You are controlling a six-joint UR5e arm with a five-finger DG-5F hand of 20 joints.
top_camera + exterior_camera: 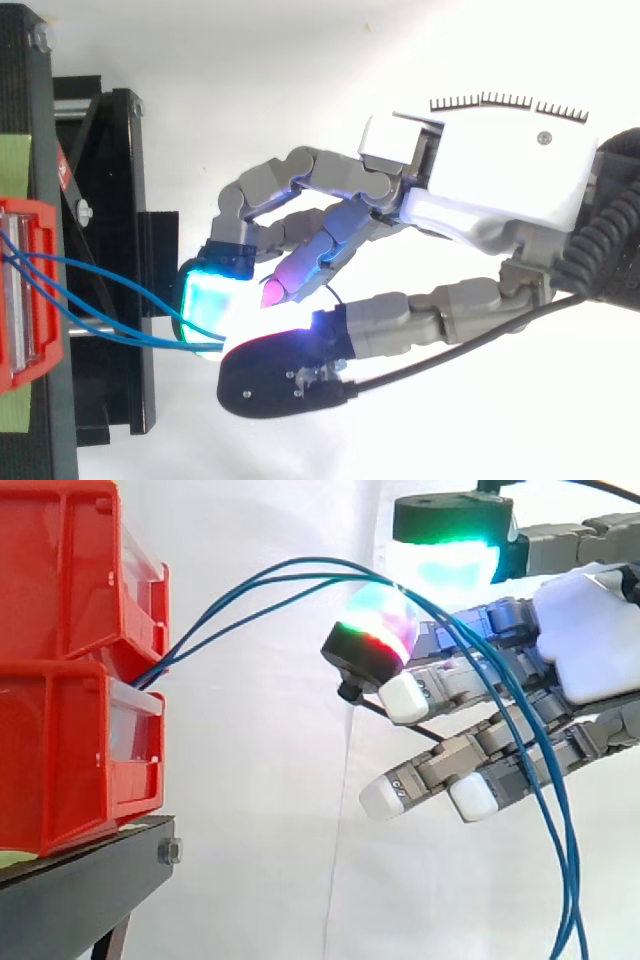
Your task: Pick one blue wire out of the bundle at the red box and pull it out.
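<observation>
Robot hand at right, glowing pads pinched shut on blue wires. Wires arched from pinch to gap btw 2 stacked red bins on black stand; slack hung below hand. White curtain behind.

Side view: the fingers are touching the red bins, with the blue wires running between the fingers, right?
No. The side view shows the fingers well apart from the red bins, with open space between them. The blue wires do run between the fingers.
</observation>
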